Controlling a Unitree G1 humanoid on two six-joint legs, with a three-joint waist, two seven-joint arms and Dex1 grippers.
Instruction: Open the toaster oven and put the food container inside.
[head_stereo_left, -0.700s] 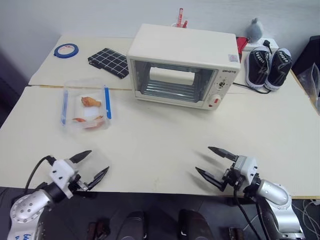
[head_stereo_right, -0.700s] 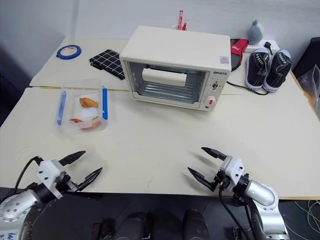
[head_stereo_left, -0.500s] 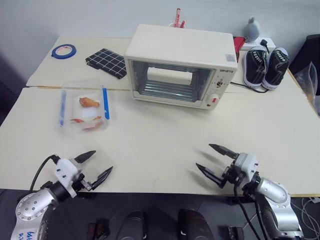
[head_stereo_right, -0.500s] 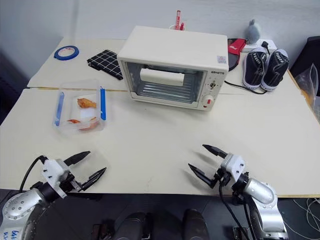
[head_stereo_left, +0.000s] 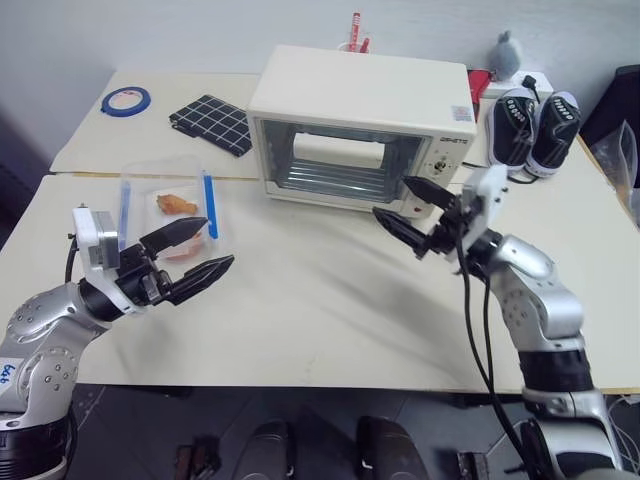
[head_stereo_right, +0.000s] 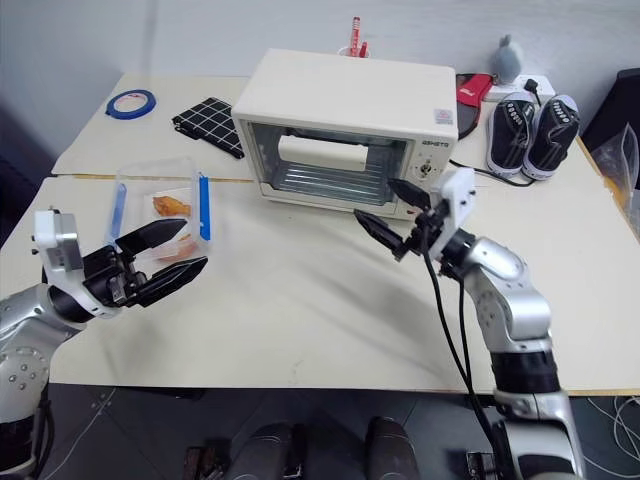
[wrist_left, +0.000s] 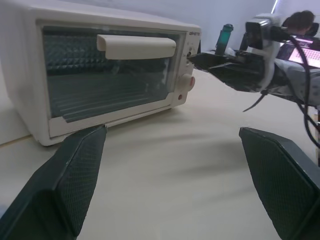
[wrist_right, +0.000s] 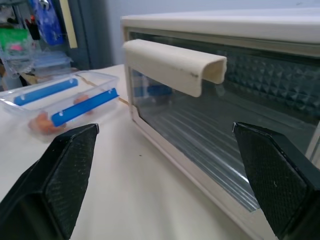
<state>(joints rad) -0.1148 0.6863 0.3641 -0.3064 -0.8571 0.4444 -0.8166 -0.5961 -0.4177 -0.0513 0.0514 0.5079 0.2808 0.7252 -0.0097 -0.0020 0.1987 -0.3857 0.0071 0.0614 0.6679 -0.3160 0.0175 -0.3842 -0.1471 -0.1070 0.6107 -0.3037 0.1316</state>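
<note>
- The toaster oven (head_stereo_left: 362, 130), a cream boxy shell with a ribbed glass door kept shut, is set at the back of the desk (head_stereo_left: 320, 310).
- Its long white handle (wrist_right: 172, 67) is run crosswise just ahead of the right gripper (head_stereo_left: 412, 213), whose fingers are spread empty.
- The left gripper (head_stereo_left: 190, 255), likewise spread, is held beside the clear, blue-clipped food container (head_stereo_left: 170, 205).

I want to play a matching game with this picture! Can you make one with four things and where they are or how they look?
Things:
1. toaster oven
2. food container
3. tape roll
4. shoes

Clues:
A. blue ring at the table's far left corner
B. black pair, right of the oven
C. clear box with orange pieces, left of the oven
D. cream box, glass door shut

Pairs: 1-D, 2-C, 3-A, 4-B
</note>
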